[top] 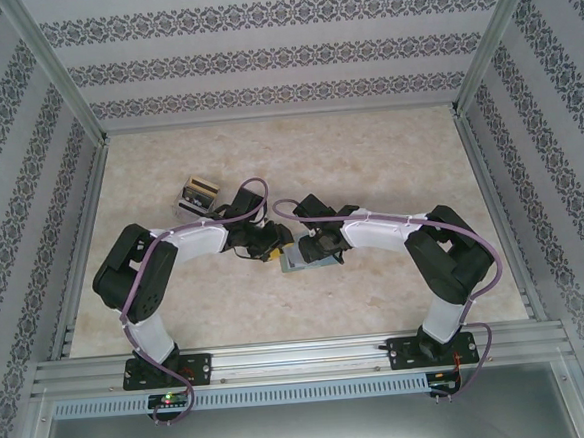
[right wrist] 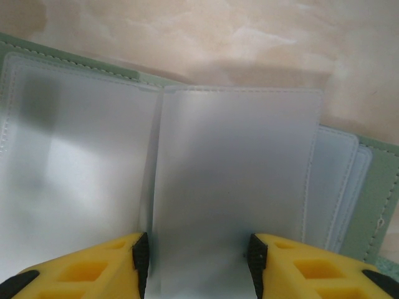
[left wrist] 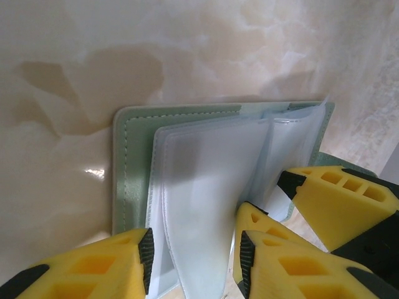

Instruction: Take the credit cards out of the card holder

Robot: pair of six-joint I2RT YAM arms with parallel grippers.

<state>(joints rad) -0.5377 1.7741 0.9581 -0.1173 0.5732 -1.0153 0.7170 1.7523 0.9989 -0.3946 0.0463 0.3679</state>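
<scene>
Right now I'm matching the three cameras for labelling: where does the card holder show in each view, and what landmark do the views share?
Top external: the card holder lies mid-table, between the two wrists.
Left wrist: the card holder is in the centre, lying open, with its clear sleeves fanned up.
Right wrist: the card holder spans the frame, with one sleeve between the jaws of the right gripper.
Shared landmark: the marbled beige tabletop.

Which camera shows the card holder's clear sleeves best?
The right wrist view: the sleeves of the card holder show large and face on, one standing between the fingers of the right hand. The left wrist view catches them at a slant, cut off below. In the top view the card holder is small and mostly covered.
</scene>
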